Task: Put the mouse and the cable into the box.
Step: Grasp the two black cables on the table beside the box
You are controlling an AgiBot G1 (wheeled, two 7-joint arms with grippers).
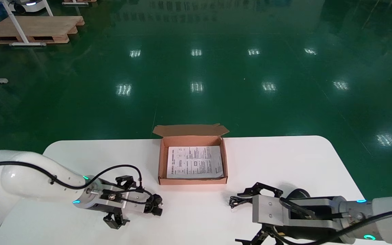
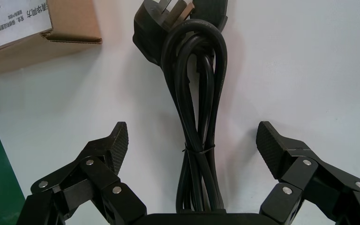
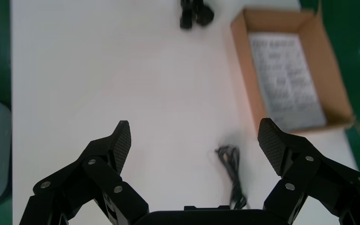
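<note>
An open cardboard box [image 1: 162,160] with a printed sheet inside stands mid-table. A black power cable [image 2: 198,117], tied in a bundle, lies left of the box; its plug [image 1: 155,206] shows past my left gripper [image 1: 121,200]. That gripper [image 2: 191,136] is open, with one finger on each side of the bundle and not touching it. The black mouse [image 1: 298,194] is mostly hidden behind my right arm, and its thin coiled cord [image 1: 237,201] lies to the left of it. My right gripper [image 1: 247,214] hangs open above that cord [image 3: 233,171], holding nothing.
The white table [image 1: 284,160] ends close behind the box, with green floor beyond. In the right wrist view the box [image 3: 242,56] lies far ahead to one side and the power plug [image 3: 194,13] at the far edge. The box flap [image 1: 189,129] stands open at the back.
</note>
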